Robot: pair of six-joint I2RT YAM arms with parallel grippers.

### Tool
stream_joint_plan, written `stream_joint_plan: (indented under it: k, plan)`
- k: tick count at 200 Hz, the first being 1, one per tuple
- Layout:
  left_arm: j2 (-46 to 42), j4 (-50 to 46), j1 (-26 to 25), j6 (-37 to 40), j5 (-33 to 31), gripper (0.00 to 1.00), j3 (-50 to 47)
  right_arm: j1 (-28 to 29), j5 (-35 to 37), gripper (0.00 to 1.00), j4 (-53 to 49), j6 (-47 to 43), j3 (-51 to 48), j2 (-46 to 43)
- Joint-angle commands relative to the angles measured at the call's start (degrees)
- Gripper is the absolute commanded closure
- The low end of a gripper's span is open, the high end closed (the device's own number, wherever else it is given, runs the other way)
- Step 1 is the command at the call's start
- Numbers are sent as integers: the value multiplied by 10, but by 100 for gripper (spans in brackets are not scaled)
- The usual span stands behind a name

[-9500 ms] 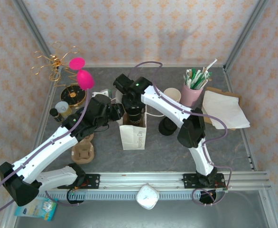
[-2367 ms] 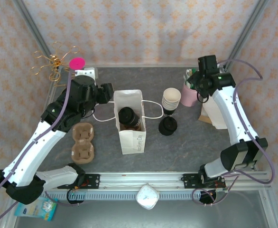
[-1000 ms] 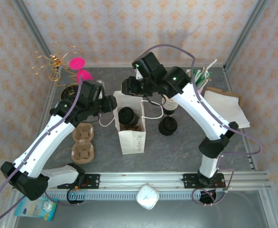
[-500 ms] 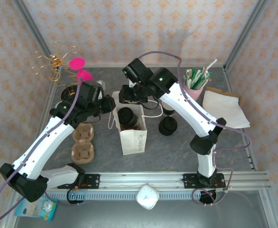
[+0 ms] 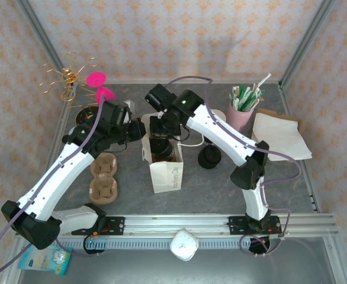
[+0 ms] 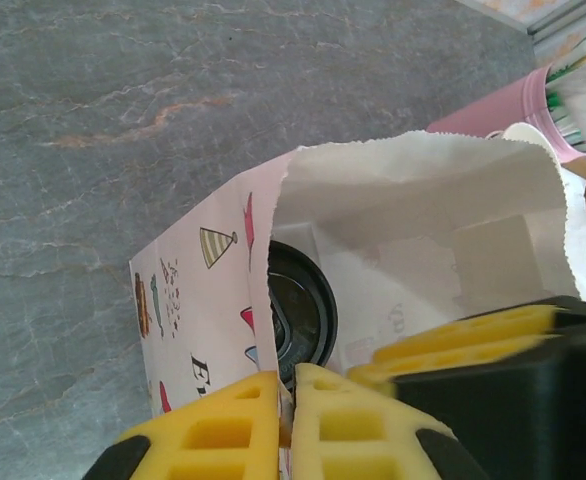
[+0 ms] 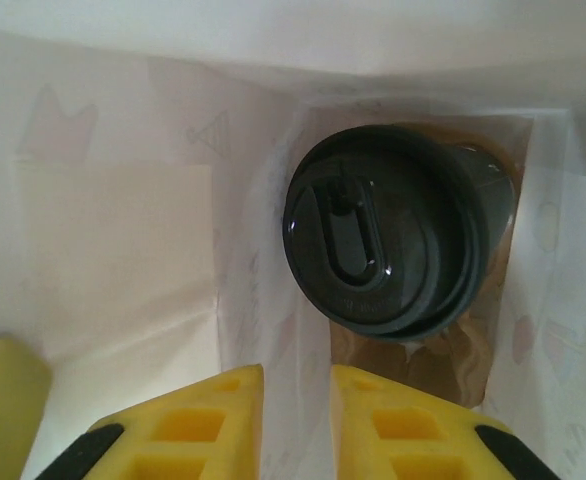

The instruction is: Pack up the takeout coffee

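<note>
Tearing is risked if the bag (image 5: 164, 171) rim, pinched by the left gripper (image 6: 291, 385), is yanked; right gripper (image 7: 297, 382) narrow, holding nothing.

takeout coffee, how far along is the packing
Done: the takeout coffee sits, lid on, inside the paper bag. In hand: the left gripper is pinched shut on the bag's rim, and the right gripper is at the bag's mouth, fingers slightly apart with nothing between them. Left: probably only closing or releasing the bag.
</note>
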Motion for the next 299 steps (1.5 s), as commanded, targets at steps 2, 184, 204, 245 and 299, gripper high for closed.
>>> stream_joint_plan:
  k: [2,184,204,245,299]
  plan:
    - [11,-5,6,30,25,92,13,8,6,78,-11,2,-9,15]
    - [-13,-56,35,57,12,100,8,-26,148,83,-8,36,-35,48]
    - [-12,-63,35,57,3,100,8,-28,157,83,-13,41,-53,43]
    - [-13,-68,36,50,-2,100,6,-29,189,82,-13,55,-94,25]
    - [-16,-65,36,49,2,100,-3,-29,192,75,15,32,-60,46]
